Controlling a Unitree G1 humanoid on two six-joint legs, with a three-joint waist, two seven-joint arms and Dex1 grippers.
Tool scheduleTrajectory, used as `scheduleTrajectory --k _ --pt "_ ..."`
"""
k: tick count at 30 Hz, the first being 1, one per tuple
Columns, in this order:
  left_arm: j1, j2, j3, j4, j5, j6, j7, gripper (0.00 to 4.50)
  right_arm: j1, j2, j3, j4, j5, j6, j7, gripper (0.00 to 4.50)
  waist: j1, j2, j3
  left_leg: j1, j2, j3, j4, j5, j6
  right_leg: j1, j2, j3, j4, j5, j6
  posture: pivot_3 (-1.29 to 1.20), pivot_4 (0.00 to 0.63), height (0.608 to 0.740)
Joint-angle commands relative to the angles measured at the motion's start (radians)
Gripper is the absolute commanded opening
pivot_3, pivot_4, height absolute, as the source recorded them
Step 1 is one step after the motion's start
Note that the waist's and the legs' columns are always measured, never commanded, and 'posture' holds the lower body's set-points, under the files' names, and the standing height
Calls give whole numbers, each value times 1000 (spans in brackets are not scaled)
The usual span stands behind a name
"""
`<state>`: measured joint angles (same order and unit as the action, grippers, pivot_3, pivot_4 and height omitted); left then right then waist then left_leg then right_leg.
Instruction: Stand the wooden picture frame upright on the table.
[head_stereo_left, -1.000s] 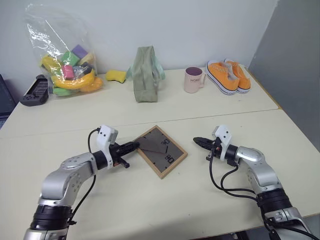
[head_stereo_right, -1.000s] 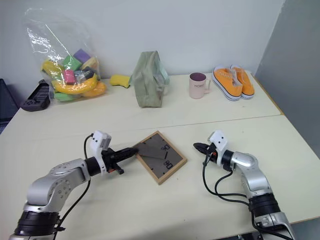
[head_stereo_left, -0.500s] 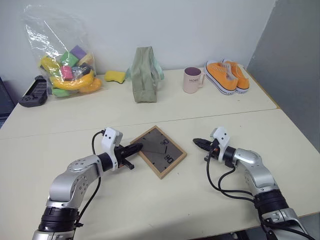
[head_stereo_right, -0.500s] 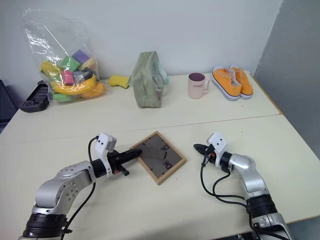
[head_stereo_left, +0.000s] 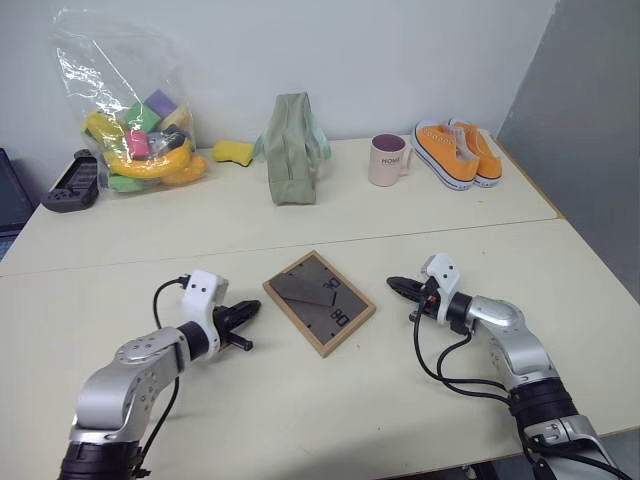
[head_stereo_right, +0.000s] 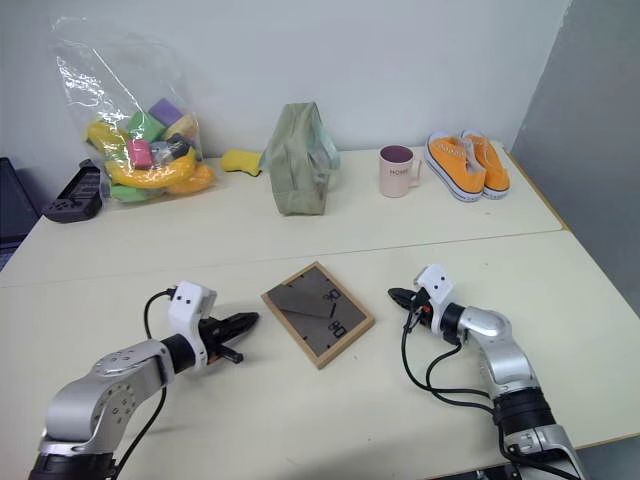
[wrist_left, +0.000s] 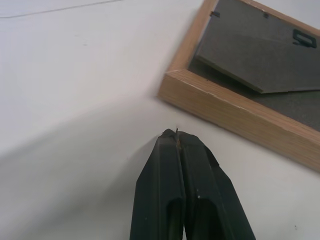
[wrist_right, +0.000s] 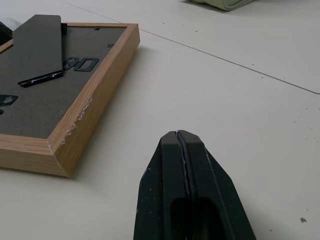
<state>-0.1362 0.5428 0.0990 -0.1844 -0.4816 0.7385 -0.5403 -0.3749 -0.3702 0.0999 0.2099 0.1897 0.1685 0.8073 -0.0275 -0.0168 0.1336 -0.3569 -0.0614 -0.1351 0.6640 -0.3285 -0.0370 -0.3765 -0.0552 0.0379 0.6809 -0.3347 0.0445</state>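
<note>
1. Far left, back of the table (head_stereo_left: 120, 255): dark gadget (head_stereo_left: 70, 183) and a clear bag of toys (head_stereo_left: 135, 110). Not part of the job.
2. Left gripper (head_stereo_left: 248, 314) is low over the tabletop, fingers pressed together, holding nothing. Its tip points at the frame's left corner, close but apart, with bare table between in the left wrist view.
3. Wooden picture frame (head_stereo_left: 320, 301) lies flat, face down, centre front, between the two grippers. The dark back is up, turned diamond-wise to the table edge. The easel stand (head_stereo_left: 303, 287) looks partly swung out from the back.
4. Right gripper (head_stereo_left: 397, 285) is also closed and empty, just off the frame's right corner, not touching.
5. Back row rightward: yellow sponge (head_stereo_left: 232, 151), green bag (head_stereo_left: 291, 147), pink mug (head_stereo_left: 387, 159), orange shoes (head_stereo_left: 456, 151). All well clear.
6. Step, my read: frame not lifted yet, still approach or setup. Next move likely needs a gripper to open and take an edge, or the closed tips to lever a corner up, then get the stand fully out before tilting it upright.
7. Hard to tell: the picture side is hidden underneath. I cannot tell the stand's hinge end. Small metal clips on the back are clear in the right wrist view.
</note>
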Motion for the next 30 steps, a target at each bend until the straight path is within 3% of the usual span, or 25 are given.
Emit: scheduleTrajectory --k 1,6,30 --pt "-74 -19 -38 70 39 -52 -21 7 24 -10 16 -57 14 30 30 0 -2 0 0 0 0 0 0 0 0 0 0 0 0 0 0 0 150 740" --pt "-153 -39 -60 150 59 -76 -46 7 75 11 54 -77 -20 20 11 0 -4 -1 -1 0 0 0 1 0 0 0 0 -1 0 0 0 0 150 740" --pt "-243 -25 -102 245 119 -120 -154 7 173 52 62 -345 25 191 -82 0 -4 -2 -1 -1 0 -1 0 0 0 -1 0 0 1 0 0 0 150 740"
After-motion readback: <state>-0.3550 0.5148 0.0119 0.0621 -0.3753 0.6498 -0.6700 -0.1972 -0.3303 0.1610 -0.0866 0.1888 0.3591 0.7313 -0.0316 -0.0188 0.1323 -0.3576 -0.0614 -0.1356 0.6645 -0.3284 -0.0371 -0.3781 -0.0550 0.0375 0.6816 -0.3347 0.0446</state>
